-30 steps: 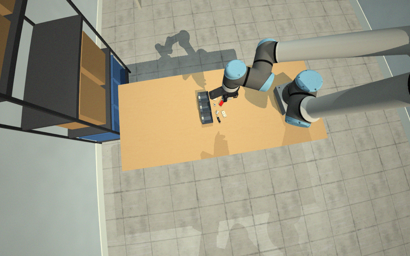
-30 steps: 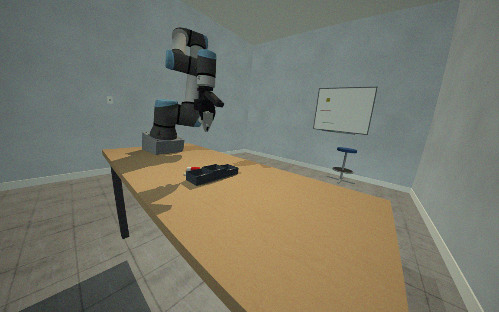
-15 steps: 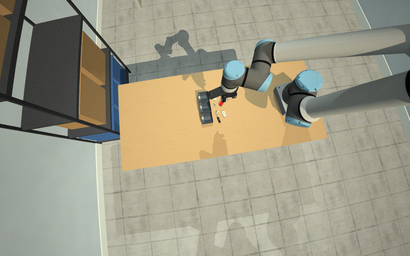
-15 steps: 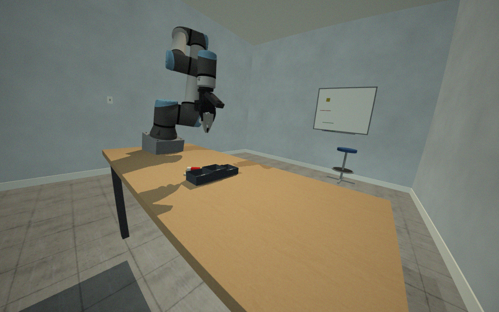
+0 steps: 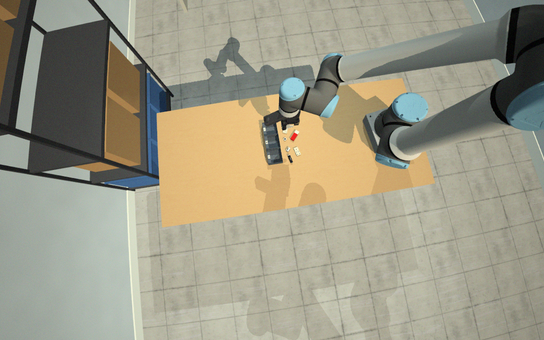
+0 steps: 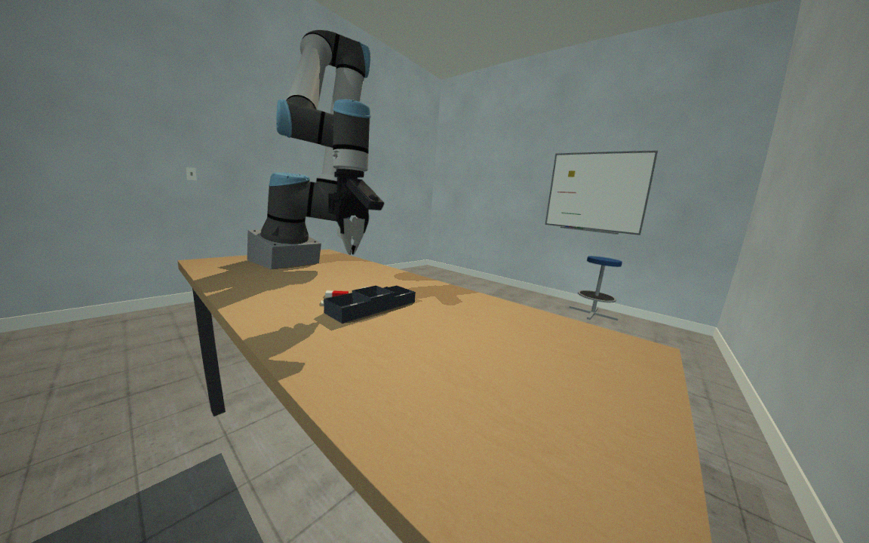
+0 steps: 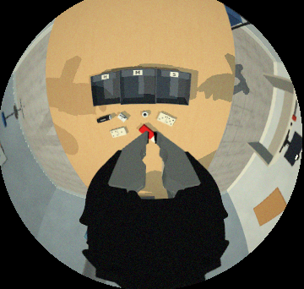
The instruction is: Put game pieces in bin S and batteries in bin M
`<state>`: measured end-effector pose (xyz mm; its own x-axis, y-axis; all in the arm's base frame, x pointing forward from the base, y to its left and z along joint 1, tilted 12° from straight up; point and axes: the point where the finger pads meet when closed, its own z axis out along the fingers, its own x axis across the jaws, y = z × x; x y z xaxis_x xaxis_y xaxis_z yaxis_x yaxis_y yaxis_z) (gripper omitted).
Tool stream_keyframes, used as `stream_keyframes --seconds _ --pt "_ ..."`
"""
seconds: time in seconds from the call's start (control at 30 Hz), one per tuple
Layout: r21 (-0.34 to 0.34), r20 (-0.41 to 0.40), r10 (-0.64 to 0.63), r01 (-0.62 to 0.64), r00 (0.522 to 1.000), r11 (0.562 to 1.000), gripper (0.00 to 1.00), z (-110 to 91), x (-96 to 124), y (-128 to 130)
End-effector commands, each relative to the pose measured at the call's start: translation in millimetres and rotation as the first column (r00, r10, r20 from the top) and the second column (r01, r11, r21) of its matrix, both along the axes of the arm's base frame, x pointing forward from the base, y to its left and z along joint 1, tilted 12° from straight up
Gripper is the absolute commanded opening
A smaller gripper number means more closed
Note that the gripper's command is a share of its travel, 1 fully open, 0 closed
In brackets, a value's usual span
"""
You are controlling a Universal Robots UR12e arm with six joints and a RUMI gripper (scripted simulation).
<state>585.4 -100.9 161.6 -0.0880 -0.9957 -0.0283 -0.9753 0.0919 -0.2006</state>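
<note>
Wrist view: the gripper point(image 5: 284, 125) point(image 6: 352, 251) point(image 7: 151, 132) is nearly closed, holding nothing. The domino point(image 5: 284, 131) point(image 7: 166, 118) lies flat just beside the S bin point(image 5: 268, 128) point(image 7: 173, 88); probably light, stiff and smooth, best pinched across its long edges.

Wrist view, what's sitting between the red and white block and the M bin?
A small round white piece with a dark centre lies between them on the table, as the wrist view shows.
</note>
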Motion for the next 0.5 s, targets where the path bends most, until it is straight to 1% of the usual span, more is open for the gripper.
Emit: stream_keyframes --seconds 0.0,0.2,0.47 --pt "-0.001 0.002 0.0 0.0 1.0 1.0 0.04 -22.9 29.3 -27.7" --pt "-0.001 0.002 0.0 0.0 1.0 1.0 0.04 -48.2 58.2 -58.7" --pt "-0.001 0.002 0.0 0.0 1.0 1.0 0.04 -49.8 60.1 -60.6"
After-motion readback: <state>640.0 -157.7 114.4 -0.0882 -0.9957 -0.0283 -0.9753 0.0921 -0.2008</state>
